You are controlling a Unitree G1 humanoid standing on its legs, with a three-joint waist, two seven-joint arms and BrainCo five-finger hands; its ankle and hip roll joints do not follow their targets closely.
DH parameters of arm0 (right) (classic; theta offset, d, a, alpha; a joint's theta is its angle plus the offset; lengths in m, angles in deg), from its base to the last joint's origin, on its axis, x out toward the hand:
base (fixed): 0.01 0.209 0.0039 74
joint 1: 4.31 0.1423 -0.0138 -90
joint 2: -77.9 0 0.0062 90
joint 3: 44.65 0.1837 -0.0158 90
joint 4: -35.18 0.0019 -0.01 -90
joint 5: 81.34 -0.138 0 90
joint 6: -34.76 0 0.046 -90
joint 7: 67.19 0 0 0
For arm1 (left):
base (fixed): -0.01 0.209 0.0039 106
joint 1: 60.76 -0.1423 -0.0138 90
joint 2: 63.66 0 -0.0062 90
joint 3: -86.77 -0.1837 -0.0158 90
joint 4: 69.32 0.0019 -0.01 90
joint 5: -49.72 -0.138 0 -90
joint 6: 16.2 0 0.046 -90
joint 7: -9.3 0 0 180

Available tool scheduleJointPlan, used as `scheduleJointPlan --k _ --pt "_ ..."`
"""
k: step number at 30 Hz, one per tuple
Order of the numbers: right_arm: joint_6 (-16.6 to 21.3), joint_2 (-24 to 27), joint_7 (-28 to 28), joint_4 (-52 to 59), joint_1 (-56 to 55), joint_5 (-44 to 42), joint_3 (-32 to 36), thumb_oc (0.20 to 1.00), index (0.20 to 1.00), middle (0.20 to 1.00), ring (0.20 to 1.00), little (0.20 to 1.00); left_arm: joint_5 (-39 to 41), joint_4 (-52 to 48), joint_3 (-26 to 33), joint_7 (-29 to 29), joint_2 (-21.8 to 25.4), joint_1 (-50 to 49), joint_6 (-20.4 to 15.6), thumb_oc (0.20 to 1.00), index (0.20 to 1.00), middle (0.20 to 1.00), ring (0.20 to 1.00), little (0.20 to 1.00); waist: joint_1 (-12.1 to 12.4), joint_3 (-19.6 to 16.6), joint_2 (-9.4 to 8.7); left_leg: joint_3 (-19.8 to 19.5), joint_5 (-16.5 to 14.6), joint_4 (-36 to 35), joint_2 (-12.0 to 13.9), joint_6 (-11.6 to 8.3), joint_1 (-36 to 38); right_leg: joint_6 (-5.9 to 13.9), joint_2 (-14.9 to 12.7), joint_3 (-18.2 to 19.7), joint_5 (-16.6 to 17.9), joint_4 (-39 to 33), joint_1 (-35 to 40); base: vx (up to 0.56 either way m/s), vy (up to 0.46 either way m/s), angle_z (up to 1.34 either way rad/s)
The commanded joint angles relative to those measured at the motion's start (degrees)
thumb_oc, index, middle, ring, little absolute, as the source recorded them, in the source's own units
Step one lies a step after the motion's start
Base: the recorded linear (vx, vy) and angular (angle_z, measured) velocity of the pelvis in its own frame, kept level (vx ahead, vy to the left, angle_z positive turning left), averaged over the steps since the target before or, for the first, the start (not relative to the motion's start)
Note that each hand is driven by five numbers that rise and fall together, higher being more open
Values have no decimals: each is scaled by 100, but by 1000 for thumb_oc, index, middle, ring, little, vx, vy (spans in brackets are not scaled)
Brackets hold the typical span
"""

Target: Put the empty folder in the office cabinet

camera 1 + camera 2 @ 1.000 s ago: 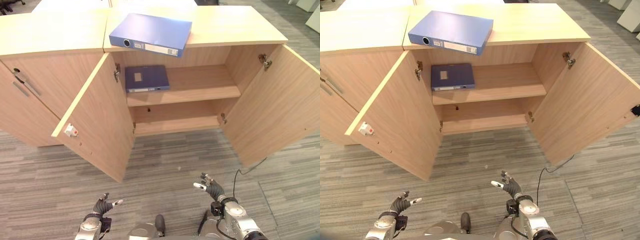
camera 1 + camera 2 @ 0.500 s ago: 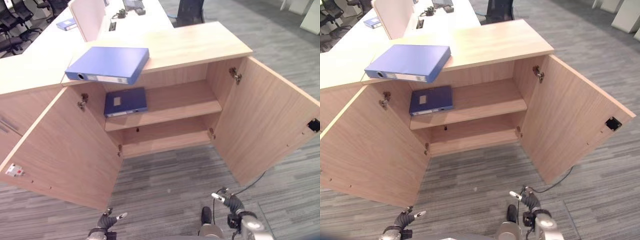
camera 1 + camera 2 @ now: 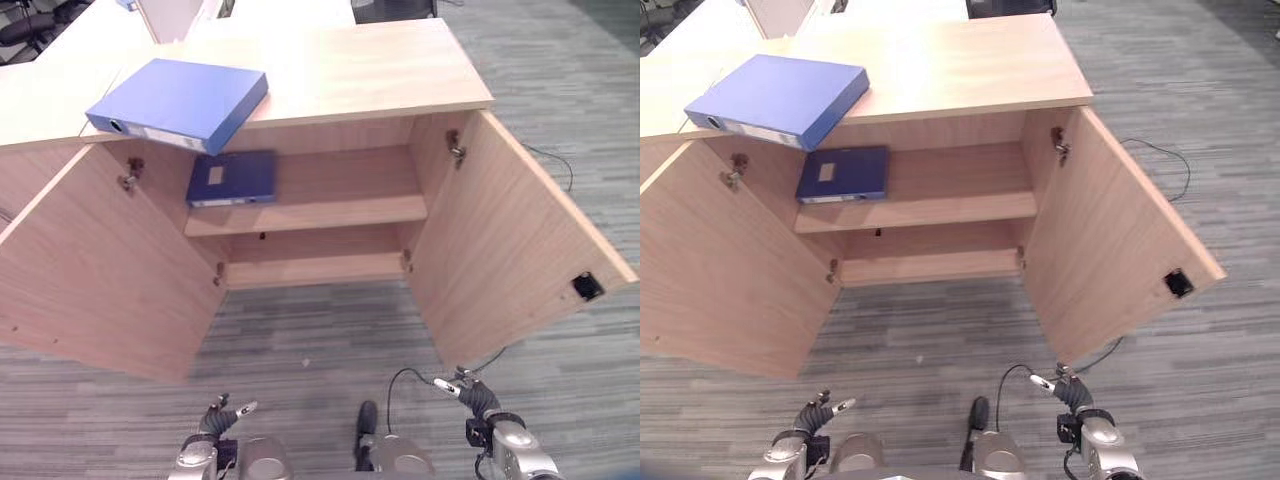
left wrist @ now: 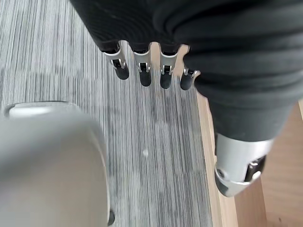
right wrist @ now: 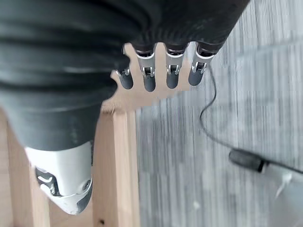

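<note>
Both hands, left hand (image 3: 217, 421) and right hand (image 3: 470, 392), hang low over the carpet, fingers relaxed apart and empty, well short of the blue folder (image 3: 178, 102) overhanging the cabinet (image 3: 330, 70) top's front-left edge, long axis slanting leftward, left hand nearer.

Light wood-grain cabinet (image 3: 300, 75) with doors and shelves of the same pale oak tone. Blue folder (image 3: 178, 103) with a white-labelled spine on top; darker navy folder (image 3: 232, 178) bearing a pale label on the shelf. Grey carpet (image 3: 320, 340) with fine stripes. Small black fitting (image 3: 586, 287) on the right door.
</note>
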Motion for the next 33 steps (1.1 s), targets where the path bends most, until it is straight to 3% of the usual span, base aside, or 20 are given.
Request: scheduleJointPlan --k 1,3,7,12,14,16,17,21,25,29,32,33 --pt "133 103 -29 235 -263 -314 100 1000 1000 1000 1000 1000 108 -367 -104 -7 385 42 -122 1000 1000 1000 1000 1000 87 -98 147 38 -761 -311 -135 420 -61 642 -697 388 -349 217 503 221 10 64" --pt "141 44 -63 219 -300 -311 102 1000 1000 1000 1000 1000 19 -287 -163 7 394 73 -84 1000 1000 1000 1000 1000 200 -137 223 98 -713 -1223 -163 406 -284 663 -606 384 -565 318 677 250 19 58" --pt "134 -52 -76 203 -330 -266 40 1000 1000 1000 1000 1000 -9 -223 -138 0 405 31 -56 1000 1000 1000 1000 1000 339 -147 239 52 -423 -1777 -212 397 -519 677 -488 447 -813 464 945 263 10 3" --pt "78 -159 6 127 -352 -49 -143 1000 1000 1000 1000 1000 -37 -87 -34 38 395 -133 -22 1000 1000 1000 1000 1000 580 -223 248 -171 -347 -2120 -298 366 -610 707 -372 797 -1115 489 1364 332 86 -19" --pt "62 -217 28 68 -376 53 -166 1000 1000 1000 1000 1000 -73 -33 -28 46 386 -183 -24 1000 1000 1000 1000 1000 616 -322 252 -154 -202 -2183 -288 361 -485 773 -415 843 -1147 442 1496 313 162 -37" --pt "44 -279 40 -32 -342 98 -181 1000 1000 1000 1000 1000 -106 1 -24 78 402 -222 -30 1000 1000 1000 1000 1000 654 -407 199 -90 -258 -2229 -376 445 -335 867 -531 931 -1139 494 1502 338 284 -32" --pt "24 -373 51 -154 -303 119 -168 1000 1000 1000 1000 1000 -206 -21 -72 119 437 -232 -36 1000 1000 1000 1000 1000 662 -498 117 133 -366 -2290 -548 589 -190 1011 -726 984 -1020 655 1415 299 307 -29" --pt "13 -438 32 -243 -211 166 -194 1000 1000 1000 1000 1000 -300 -50 -114 144 479 -235 -38 1000 1000 1000 1000 1000 648 -577 31 274 -582 -2328 -770 792 -32 1188 -928 1051 -743 911 1235 170 236 -9" --pt "11 -522 47 -300 -102 171 -256 1000 1000 1000 1000 1000 -342 -55 -123 148 562 -158 -18 1000 1000 1000 1000 1000 631 -562 -33 312 -842 -2369 -1016 1034 153 1353 -1091 1214 -207 1638 824 106 218 6" --pt "9 -565 71 -236 0 134 -289 1000 1000 1000 1000 1000 -329 -182 -105 164 665 -165 0 1000 1000 1000 1000 1000 587 -385 60 374 -1120 -2402 -1161 1312 475 1450 -1089 1205 649 2801 270 84 229 4" --pt "12 -592 73 -231 -2 149 -305 1000 1000 1000 1000 1000 -354 -193 -87 166 676 -192 15 1000 1000 1000 1000 1000 580 -345 135 392 -1233 -2405 -1124 1348 635 1459 -1099 1130 613 3123 55 91 90 -13" --pt "5 -618 75 -251 -31 150 -306 1000 1000 1000 1000 1000 -346 -127 -42 155 688 -169 15 1000 1000 1000 1000 1000 547 -351 118 416 -1331 -2426 -1158 1326 779 1360 -1171 892 418 2743 -78 161 79 -14"
